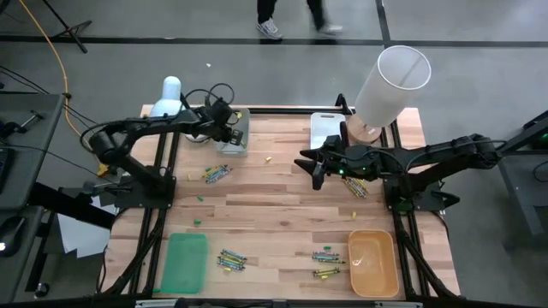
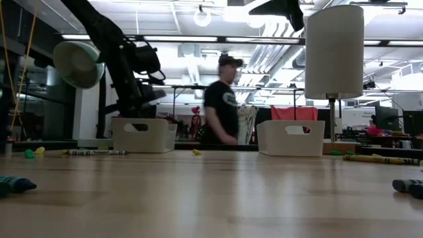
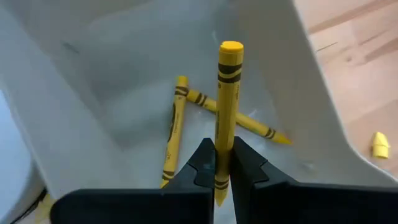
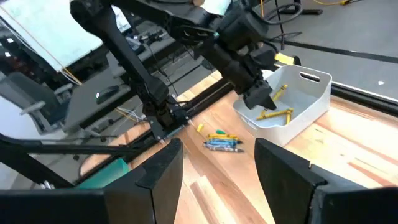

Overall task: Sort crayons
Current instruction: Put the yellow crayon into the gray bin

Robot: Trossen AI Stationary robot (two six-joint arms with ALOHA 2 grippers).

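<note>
Over the white plastic bin point(image 1: 233, 137) | left pincer point(image 3: 216, 163) clamps a yellow wax crayon point(image 3: 226, 99) above two yellow ones | right pincer point(image 1: 312, 165) part open, empty, away from the bin | step: drop-off | next: release, fetch from the crayon cluster point(image 1: 217, 174) on the wooden surface point(image 1: 274, 222)

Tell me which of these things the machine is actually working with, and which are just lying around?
Part of the job:
- yellow wax crayon pinched in the left gripper
- white plastic bin holding two yellow crayons
- loose crayon bundles
- flat green tray
- orange tray

Lying about:
- white lamp
- person passing behind
</note>
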